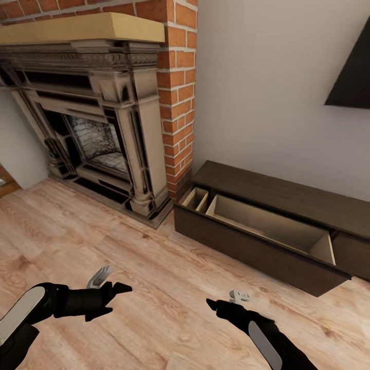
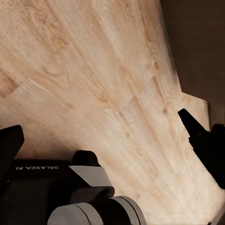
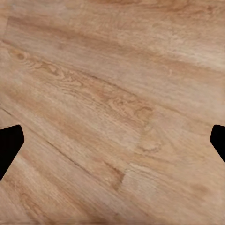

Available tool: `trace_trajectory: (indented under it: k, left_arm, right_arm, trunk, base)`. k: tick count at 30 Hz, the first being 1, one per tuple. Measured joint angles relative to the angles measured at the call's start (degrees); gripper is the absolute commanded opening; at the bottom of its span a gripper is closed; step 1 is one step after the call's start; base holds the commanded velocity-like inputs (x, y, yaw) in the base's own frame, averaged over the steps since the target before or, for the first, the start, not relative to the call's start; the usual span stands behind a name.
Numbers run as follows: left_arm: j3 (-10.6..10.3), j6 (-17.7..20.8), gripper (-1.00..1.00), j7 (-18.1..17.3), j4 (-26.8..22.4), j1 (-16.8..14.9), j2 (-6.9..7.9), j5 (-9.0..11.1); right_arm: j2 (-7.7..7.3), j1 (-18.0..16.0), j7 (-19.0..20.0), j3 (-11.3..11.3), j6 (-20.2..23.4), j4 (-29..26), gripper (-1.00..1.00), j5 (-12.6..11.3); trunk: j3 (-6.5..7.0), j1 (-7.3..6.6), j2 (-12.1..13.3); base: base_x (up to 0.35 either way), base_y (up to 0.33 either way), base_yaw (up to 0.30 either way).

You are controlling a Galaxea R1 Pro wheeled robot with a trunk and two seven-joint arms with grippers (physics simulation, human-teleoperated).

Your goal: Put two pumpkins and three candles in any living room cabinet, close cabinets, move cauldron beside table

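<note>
The cabinet [image 1: 288, 194] is a long, low dark-brown unit against the wall on the right. Its wide drawer [image 1: 267, 228] stands pulled out, and its pale tan inside holds nothing. Beside it, a smaller compartment [image 1: 196, 199] also stands open. My left gripper [image 1: 114, 299] hovers open over the wooden floor at the lower left, with nothing between its fingers [image 2: 10, 140]. My right gripper [image 1: 218, 307] is open over bare floor, a little in front of the drawer, and its fingertips [image 3: 9, 145] are spread wide. The pumpkins, candles, cauldron and table are out of view.
A large dark-and-cream fireplace [image 1: 97, 118] with a tan mantel stands at the left, against a brick column [image 1: 177, 92]. A black TV [image 1: 354, 72] hangs on the wall above the cabinet. Light wood floor [image 1: 169, 277] spreads between me and the pulled-out drawer.
</note>
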Motion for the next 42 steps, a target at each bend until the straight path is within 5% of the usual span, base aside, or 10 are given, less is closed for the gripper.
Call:
trace_trajectory:
  k: [12, 15, 17, 18, 21, 24, 28, 32, 36, 42]
  left_arm:
    - [-0.4, -2.6, 1.0, 7.6, 6.3, -0.8, -5.63, -0.6]
    - [-0.4, -2.7, 1.0, 7.9, 10.0, -0.8, -5.94, -6.4]
    - [-0.1, -3.1, 1.0, 7.5, 13.3, -0.8, -6.49, -12.4]
    - [0.1, -4.2, 1.0, 6.9, 16.2, -0.8, -7.69, -18.2]
    - [0.1, -9.4, 1.0, 4.9, 23.3, -0.8, -9.77, -27.6]
    - [-0.2, -15.9, 1.0, 1.0, 29.4, -0.8, -10.53, -33.1]
    - [-0.3, -24.2, 1.0, -8.5, 38.9, -0.8, -11.72, -40.9]
    - [-0.2, -28.4, 1.0, -12.7, 42.8, -0.8, -11.95, -43.3]
    - [-0.5, -32.9, 1.0, -14.0, 43.8, -0.8, -11.99, -43.7]
    - [-0.4, -34.5, 1.0, -14.4, 44.2, -0.8, -12.14, -43.8]
  right_arm:
    - [0.06, 0.0, -0.3, 0.7, 0.6, 0.1, 1.0, 2.7]
    - [0.06, 0.0, -1.3, 0.7, 0.7, 0.3, 1.0, 3.3]
    - [0.1, 0.0, -2.2, 0.7, 0.6, 0.8, 1.0, 3.8]
    - [0.12, 0.0, -2.8, 0.7, 0.4, 1.8, 1.0, 4.2]
    - [0.08, 0.0, -3.4, 0.7, 0.1, 3.2, 1.0, 5.2]
    - [0.07, 0.0, -3.6, 0.6, -0.1, 3.6, 1.0, 5.9]
    - [0.07, 0.0, -3.7, 0.6, -0.5, 4.1, 1.0, 6.6]
    - [0.06, 0.0, -3.3, 0.7, -0.5, 4.1, 1.0, 6.7]
    - [0.06, 0.0, -2.7, 0.6, 0.4, 4.1, 1.0, 6.7]
    - [0.13, 0.0, -2.1, 0.7, 1.0, 4.1, 1.0, 6.7]
  trunk:
    - [0.0, 0.0, 0.0]
    - [0.0, 0.0, 0.0]
    - [0.0, 0.0, 0.0]
    - [0.0, 0.0, 0.0]
    - [0.0, 0.0, 0.0]
    - [0.0, 0.0, 0.0]
    - [-0.03, 0.0, 0.0]
    - [-0.15, 0.0, 0.0]
    - [-0.34, 0.0, 0.0]
    - [-0.68, 0.0, 0.0]
  base:
    - [0.001, 0.0, 0.278]
    - [0.0, 0.0, 0.278]
    - [0.0, 0.0, 0.278]
    - [0.0, 0.0, 0.278]
    - [0.0, 0.0, 0.278]
    - [0.0, 0.0, 0.278]
    - [0.0, 0.0, 0.278]
    - [0.0, 0.0, 0.266]
    - [0.0, 0.0, 0.241]
    - [0.0, 0.0, 0.229]
